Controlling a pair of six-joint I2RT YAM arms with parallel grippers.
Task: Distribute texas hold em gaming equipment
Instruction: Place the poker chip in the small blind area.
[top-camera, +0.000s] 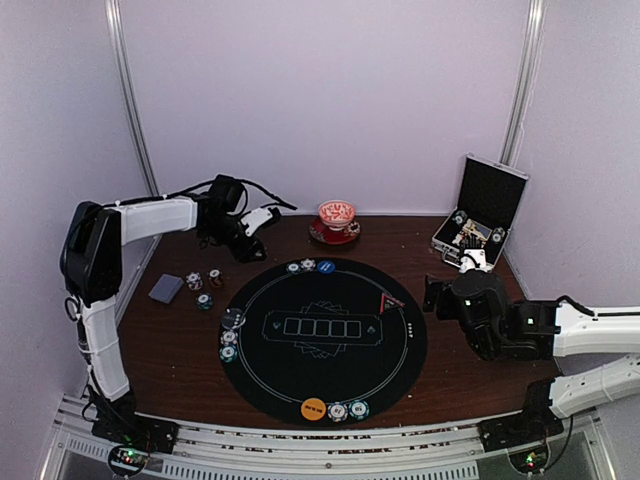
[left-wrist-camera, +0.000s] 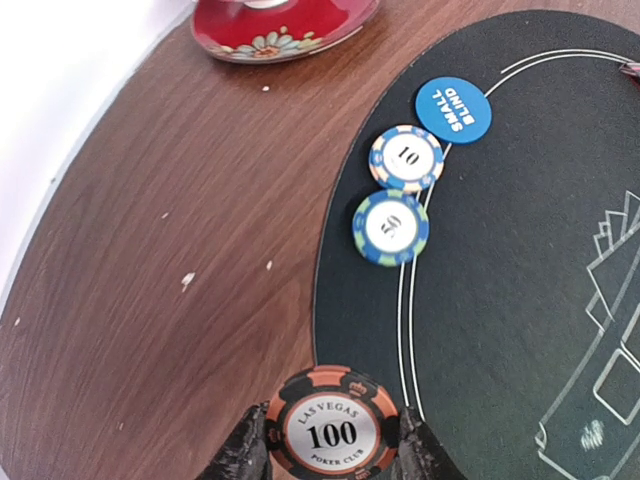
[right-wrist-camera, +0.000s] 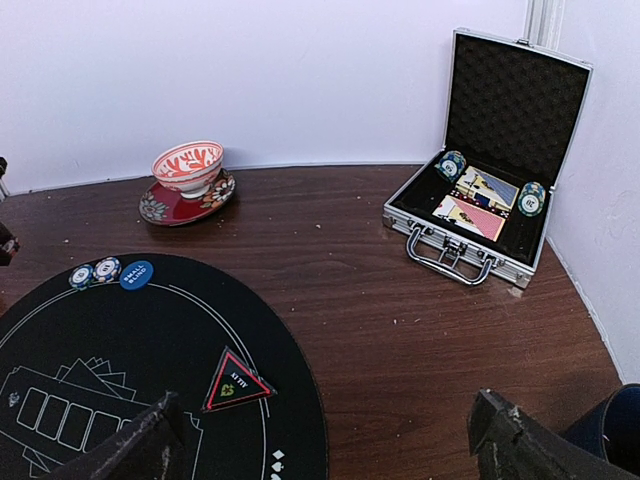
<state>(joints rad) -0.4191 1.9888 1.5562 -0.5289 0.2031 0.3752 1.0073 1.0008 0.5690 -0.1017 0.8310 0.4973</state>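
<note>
Pinching a red-and-black 100 chip (left-wrist-camera: 332, 425) by its edges between the fingers (left-wrist-camera: 243, 455) of the left end effector (left-wrist-camera: 330, 458), face up over the far-left rim of the round black mat (left-wrist-camera: 500, 330), probably for laying down flat at a player's place; holding it near the 50 chip (left-wrist-camera: 390, 227), the 10 chip (left-wrist-camera: 406, 157) and the blue Small Blind disc (left-wrist-camera: 453, 109) lined up along the mat's far edge, likely the group being added to. Holding the right end effector (right-wrist-camera: 325, 425) spread wide and gripping nothing, hovering over the right side of the mat and pointing toward the open case (right-wrist-camera: 480, 215) at the far right of the tabletop (right-wrist-camera: 380, 300), seemingly out of the other arm's way. Showing the held chip and its grip only in the left wrist view, hidden under the arm in the top view; showing only from above the clear disc (top-camera: 233, 318) with two chips at the mat's left edge, the orange disc (top-camera: 314, 408) with two chips at the near edge, and the grey-blue cards (top-camera: 166, 289) beside three loose chips on the wood left of the mat; revealing in both the right wrist view and the top view two chips and apparent card packs inside the case
</note>
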